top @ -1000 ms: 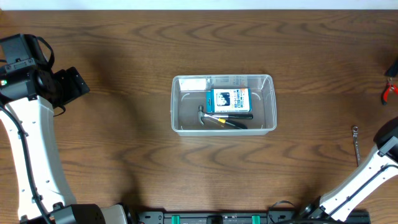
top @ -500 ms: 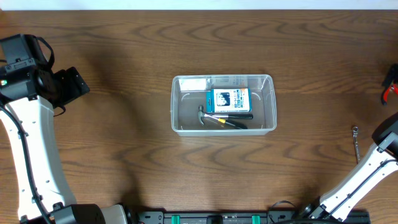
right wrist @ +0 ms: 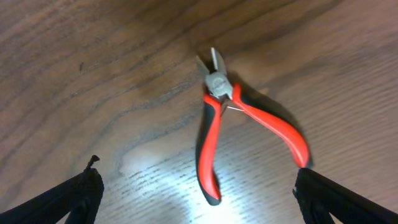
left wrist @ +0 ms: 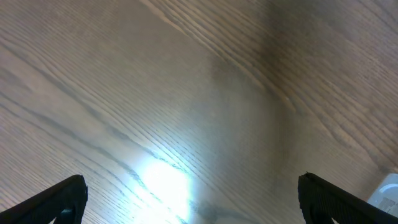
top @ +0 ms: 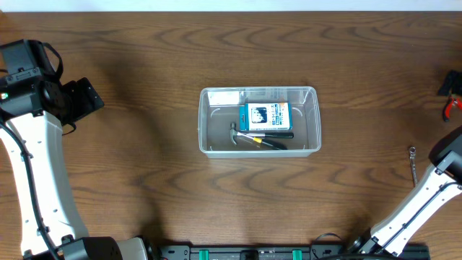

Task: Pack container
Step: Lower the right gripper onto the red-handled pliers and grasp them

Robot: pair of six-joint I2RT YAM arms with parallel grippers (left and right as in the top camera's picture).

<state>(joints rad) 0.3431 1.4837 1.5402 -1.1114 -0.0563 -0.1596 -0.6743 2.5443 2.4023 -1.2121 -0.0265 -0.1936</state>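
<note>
container (top: pixel 216 124) lies well left of the wide-open right end effector (right wrist: pixel 198 186).

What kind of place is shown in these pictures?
Probably a robotics lab or test bench, not a home: a left arm and a right arm stand at a wooden table, with red pliers on the wood and a hammer inside a clear container.

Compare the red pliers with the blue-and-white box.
The pliers lie on the bare table at the right edge; the box sits inside the container. The pliers are red-handled and splayed; the box is a blue-and-white rectangle. The right gripper hovers over the pliers, not the box. Neither is gripped.
</note>
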